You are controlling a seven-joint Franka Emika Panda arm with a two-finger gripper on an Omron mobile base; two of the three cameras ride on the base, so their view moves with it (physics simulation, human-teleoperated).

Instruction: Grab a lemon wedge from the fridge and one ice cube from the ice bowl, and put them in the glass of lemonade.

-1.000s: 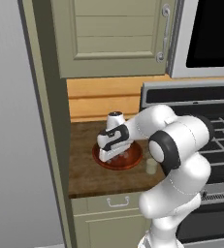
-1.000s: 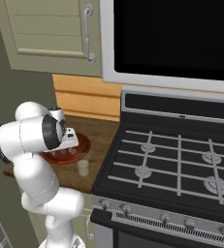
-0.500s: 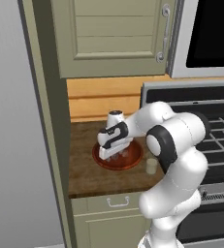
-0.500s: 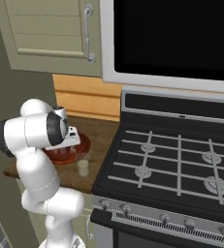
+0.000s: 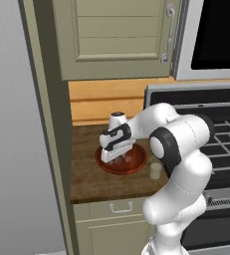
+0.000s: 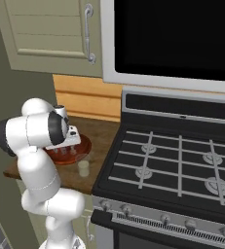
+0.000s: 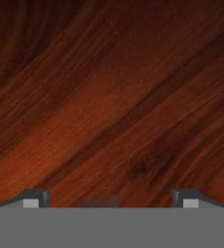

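— Where do your two base cameras sit?

— Behind my arm, one to each side, both looking forward and down. The left one has my arm rising from its lower right; it faces the wooden counter [image 5: 89, 182] and the stove [image 5: 221, 134] edge. The right one sees my arm at lower left, with the stove [image 6: 182, 165] wide before it.

— What do they share?

— The ice bowl [image 5: 136, 167], the glass of lemonade [image 5: 156, 171], the cabinet door [image 5: 116, 35].

— And your hand camera?

— Pressed very close over the ice bowl [image 7: 113, 97], looking along my fingertips [image 7: 33, 197] straight at red-brown wood grain.
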